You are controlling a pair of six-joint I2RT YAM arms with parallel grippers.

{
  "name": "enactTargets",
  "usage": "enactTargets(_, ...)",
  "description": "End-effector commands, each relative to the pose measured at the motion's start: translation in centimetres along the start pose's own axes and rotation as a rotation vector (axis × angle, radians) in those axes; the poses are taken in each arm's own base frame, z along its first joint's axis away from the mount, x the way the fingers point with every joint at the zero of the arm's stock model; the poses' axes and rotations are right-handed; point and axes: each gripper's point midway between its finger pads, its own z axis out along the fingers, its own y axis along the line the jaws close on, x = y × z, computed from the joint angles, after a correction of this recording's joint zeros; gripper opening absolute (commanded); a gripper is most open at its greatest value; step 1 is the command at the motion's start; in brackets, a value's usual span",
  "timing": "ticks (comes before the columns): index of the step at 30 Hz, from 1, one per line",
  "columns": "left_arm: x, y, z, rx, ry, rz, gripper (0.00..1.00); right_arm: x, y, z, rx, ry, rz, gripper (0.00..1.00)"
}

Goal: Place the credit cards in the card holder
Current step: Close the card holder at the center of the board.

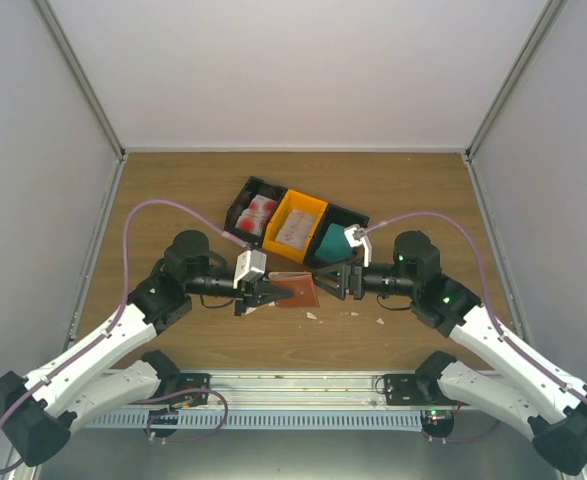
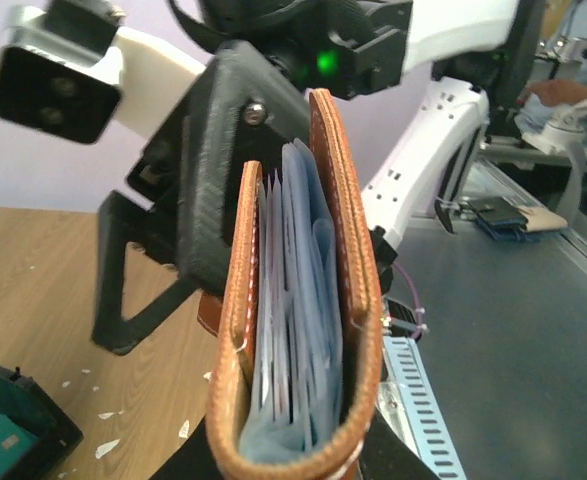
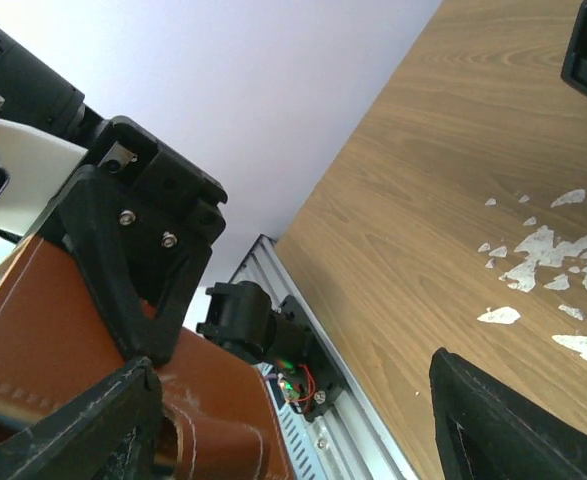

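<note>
Where the card holder point(image 1: 295, 290) hangs: lifted off the desk point(image 1: 173, 200), between the two arms, just in front of the trays.
Left jaws: clenched on the card holder at its fold end, so the open edge points toward the right arm. I judge this presents the pockets for loading.
Right jaws: released, spread wide and empty; one finger point(image 3: 73, 420) lies just beside the leather, contact unclear. Probably placed to steady or part a leaf.
Look of the card holder: brown leather, pale stitching, leaves slightly apart, pale blue pockets crowded between.
Credit cards point(image 1: 261, 212): in the trays; red-blotched white in the black tray point(image 1: 241, 200), pale in the orange tray point(image 1: 313, 205), teal furthest right.
</note>
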Motion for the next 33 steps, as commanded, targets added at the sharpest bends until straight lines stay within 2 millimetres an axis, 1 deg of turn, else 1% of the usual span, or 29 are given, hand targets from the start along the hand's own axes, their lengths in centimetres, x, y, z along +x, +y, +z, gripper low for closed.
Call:
enactTargets(1,-1.8,-1.7,-0.3,0.098,-0.024,0.119,0.0,-0.3,1.0,0.5,-0.04,0.024,-0.008,0.73)
enactTargets(3,-2.2,-2.0,-0.4,0.108,-0.029,0.139,0.0,0.2,0.6,0.6,-0.031,0.041,-0.006,0.72)
enactTargets(4,-2.4,-1.9,-0.4,0.103,-0.034,0.151,0.0,0.6,0.1,0.7,-0.013,0.056,0.001,0.7)
enactTargets(7,-2.7,-1.2,-0.4,0.058,-0.041,0.159,0.0,2.1,-1.9,0.7,0.061,0.103,0.029,0.62)
enactTargets(9,-2.7,-0.7,-0.4,0.029,-0.039,0.15,0.0,3.1,-4.0,0.4,0.163,0.124,0.058,0.56)
enactTargets(10,-2.6,-0.5,-0.3,0.013,-0.034,0.136,0.0,3.4,-5.6,0.1,0.246,0.119,0.071,0.52)
enactTargets(12,-2.0,0.4,-0.3,-0.034,-0.022,0.097,0.0,4.4,-8.4,-1.1,0.402,0.135,0.099,0.49)
enactTargets(13,-1.5,0.7,-0.3,-0.05,-0.015,0.078,0.0,4.5,-9.5,-1.7,0.475,0.128,0.105,0.48)
enactTargets(15,-0.6,1.1,-0.2,-0.072,-0.001,0.023,0.0,4.6,-11.1,-2.7,0.581,0.117,0.111,0.46)
enactTargets(16,0.0,1.3,-0.2,-0.079,0.007,-0.009,0.0,4.4,-11.3,-2.9,0.601,0.108,0.108,0.45)
enactTargets(19,2.0,2.1,0.1,-0.102,0.041,-0.135,0.0,3.7,-10.7,-2.4,0.558,0.076,0.083,0.45)
enactTargets(21,3.9,2.6,0.4,-0.121,0.076,-0.233,0.0,3.5,-10.1,-1.8,0.502,0.063,0.067,0.45)
enactTargets(23,5.9,3.5,0.7,-0.157,0.113,-0.36,0.0,3.4,-10.0,-1.4,0.473,0.051,0.062,0.46)
enactTargets(26,9.5,4.7,1.1,-0.215,0.184,-0.538,0.0,3.6,-11.0,-1.8,0.51,0.019,0.08,0.46)
enactTargets(28,12.1,5.0,1.6,-0.219,0.227,-0.652,0.0,4.2,-12.0,-1.9,0.537,0.017,0.095,0.47)
enactTargets(31,15.3,5.4,2.5,-0.205,0.271,-0.778,0.0,5.5,-13.0,-1.0,0.527,0.066,0.11,0.48)
enactTargets(33,16.9,6.1,2.9,-0.203,0.291,-0.841,0.0,6.5,-13.7,-0.1,0.518,0.113,0.121,0.49)
